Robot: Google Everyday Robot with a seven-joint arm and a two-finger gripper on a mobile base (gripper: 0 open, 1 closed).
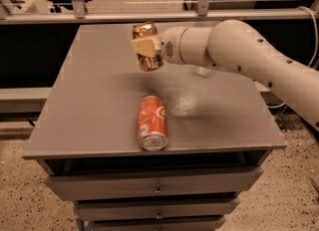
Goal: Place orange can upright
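The orange can (148, 59), copper-orange with a mottled brown-gold pattern, is held nearly upright above the back middle of the grey table (94, 95). My gripper (144, 46) is shut on the orange can around its middle, with the white arm reaching in from the right. A brighter red-orange can with a white swirl logo (152, 121) lies on its side near the table's front edge, below and in front of the held can.
The table is a grey cabinet with drawers (157, 187) below its front edge. A metal rail (149, 15) runs behind the table. A small clear object (202, 70) sits on the table under the arm.
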